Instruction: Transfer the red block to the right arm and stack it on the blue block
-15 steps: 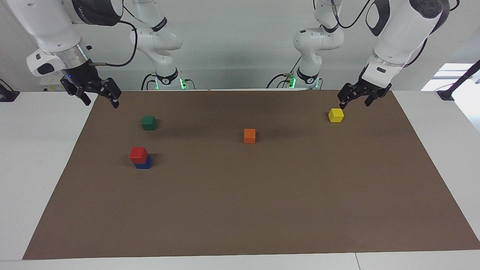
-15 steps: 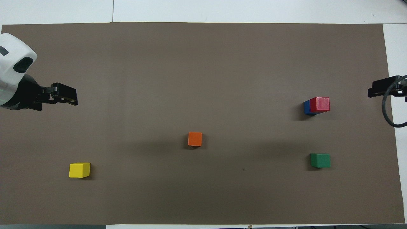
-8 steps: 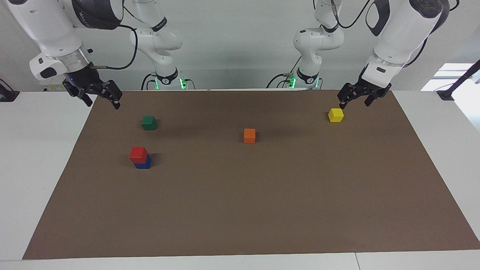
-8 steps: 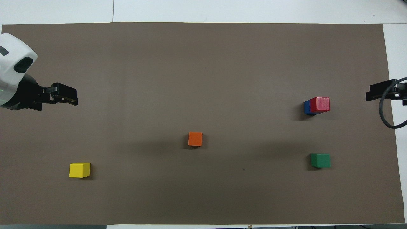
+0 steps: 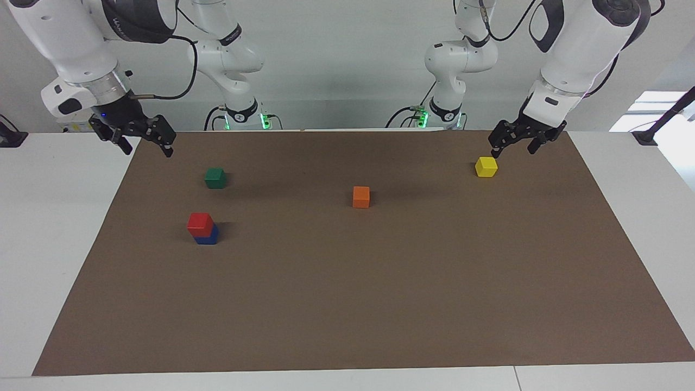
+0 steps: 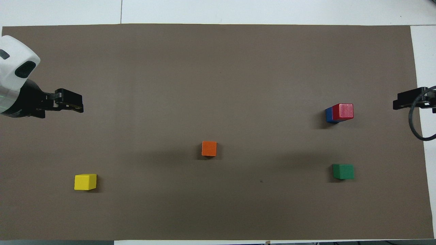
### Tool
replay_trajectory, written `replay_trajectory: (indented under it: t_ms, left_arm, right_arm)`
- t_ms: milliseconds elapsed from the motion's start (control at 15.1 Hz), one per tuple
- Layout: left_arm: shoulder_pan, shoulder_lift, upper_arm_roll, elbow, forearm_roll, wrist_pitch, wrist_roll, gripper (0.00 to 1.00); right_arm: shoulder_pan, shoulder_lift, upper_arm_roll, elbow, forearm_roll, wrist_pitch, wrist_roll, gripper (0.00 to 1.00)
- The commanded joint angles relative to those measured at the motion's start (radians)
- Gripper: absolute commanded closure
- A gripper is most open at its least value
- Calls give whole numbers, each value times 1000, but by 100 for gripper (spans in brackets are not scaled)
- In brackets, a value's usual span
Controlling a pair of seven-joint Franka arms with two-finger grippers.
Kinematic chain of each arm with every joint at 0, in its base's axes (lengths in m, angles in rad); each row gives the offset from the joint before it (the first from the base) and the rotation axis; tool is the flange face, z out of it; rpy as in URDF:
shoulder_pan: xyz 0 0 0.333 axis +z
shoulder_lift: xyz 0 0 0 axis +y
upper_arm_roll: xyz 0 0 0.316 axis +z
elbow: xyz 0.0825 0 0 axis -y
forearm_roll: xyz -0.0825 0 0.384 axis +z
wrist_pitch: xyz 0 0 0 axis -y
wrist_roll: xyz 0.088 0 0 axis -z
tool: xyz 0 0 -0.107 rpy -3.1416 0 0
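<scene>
1. Right gripper (image 5: 142, 139): we log it raised over the mat's edge at the right arm's end, fingers spread, holding nothing.
2. Red block (image 5: 200, 223): we find it stacked on the blue block (image 5: 208, 237), slightly offset, toward the right arm's end of the brown mat (image 5: 347, 304).
3. Green block (image 5: 215, 177): alone, nearer the robots than the stack.
4. Orange block (image 5: 361, 196): alone, mid-mat.
5. Yellow block (image 5: 486, 166): alone, toward the left arm's end.
6. Left gripper (image 5: 515, 145): we note it hanging high above the mat, fingers apart, empty.
7. No containers entered.
8. View notes: the facing view alone shows both grippers whole; overhead we see only the right gripper's (image 6: 408, 101) tip and the left gripper's (image 6: 68, 103) head.
</scene>
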Motion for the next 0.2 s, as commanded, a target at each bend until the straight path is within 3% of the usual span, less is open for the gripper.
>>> replay_trajectory:
  t_ms: [0,132]
  left_arm:
    - [7,-23,2,-27,-12,16,4,0]
    - [7,-21,2,-27,-12,14,4,0]
  right_arm:
    - [-10,-26,5,-27,-12,-3,-27,0]
    - [-11,-28,5,-27,-12,-2,-27,0]
